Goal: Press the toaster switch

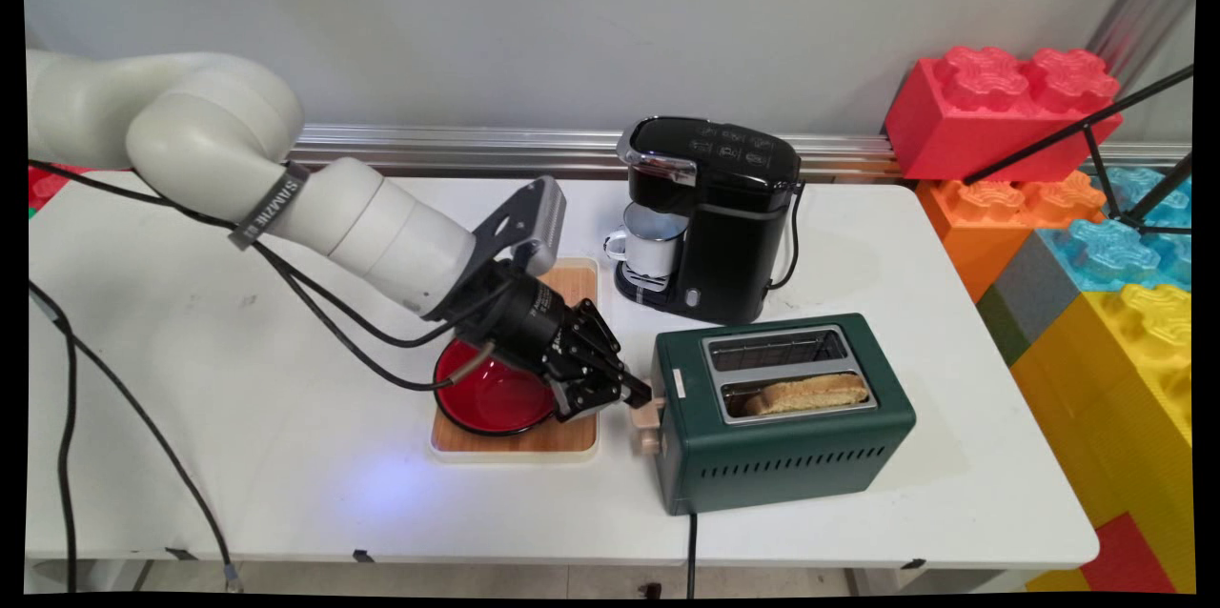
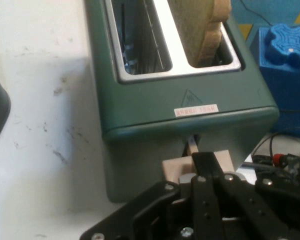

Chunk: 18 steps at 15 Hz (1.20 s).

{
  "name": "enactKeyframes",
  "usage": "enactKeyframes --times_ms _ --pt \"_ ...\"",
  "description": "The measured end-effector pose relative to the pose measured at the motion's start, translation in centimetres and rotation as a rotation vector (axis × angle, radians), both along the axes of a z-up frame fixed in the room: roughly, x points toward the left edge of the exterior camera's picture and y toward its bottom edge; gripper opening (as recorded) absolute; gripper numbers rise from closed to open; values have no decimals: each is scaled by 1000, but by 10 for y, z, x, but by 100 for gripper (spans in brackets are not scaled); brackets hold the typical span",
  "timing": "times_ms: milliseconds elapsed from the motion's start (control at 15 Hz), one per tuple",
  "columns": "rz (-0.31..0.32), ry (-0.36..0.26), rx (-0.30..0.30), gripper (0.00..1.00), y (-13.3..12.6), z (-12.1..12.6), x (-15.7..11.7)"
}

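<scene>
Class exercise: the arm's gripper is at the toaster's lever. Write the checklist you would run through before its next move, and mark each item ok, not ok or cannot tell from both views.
1. Black two-finger gripper at the pale wooden lever on the dark green two-slot toaster: ok, it rests on the lever's top.
2. Jaws open or shut: cannot tell.
3. Slice of toasted bread seated in a slot: ok, in the near slot; the far slot is empty.
4. Lever pressed down: cannot tell.
5. Red bowl on the wooden board out of the gripper's path: ok, behind the wrist.
6. Black coffee machine apart from the toaster: ok.
</scene>
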<state>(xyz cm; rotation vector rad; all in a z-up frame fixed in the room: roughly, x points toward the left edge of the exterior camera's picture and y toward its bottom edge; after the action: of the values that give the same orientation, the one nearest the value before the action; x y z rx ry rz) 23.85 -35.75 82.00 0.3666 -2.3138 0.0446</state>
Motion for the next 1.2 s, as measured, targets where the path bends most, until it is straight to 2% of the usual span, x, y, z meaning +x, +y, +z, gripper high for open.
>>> enactKeyframes --times_ms 533,1200 --pt "8 -57 23 0 -3 -8 -9" --pt "16 -84 38 0 -4 -12 -20"
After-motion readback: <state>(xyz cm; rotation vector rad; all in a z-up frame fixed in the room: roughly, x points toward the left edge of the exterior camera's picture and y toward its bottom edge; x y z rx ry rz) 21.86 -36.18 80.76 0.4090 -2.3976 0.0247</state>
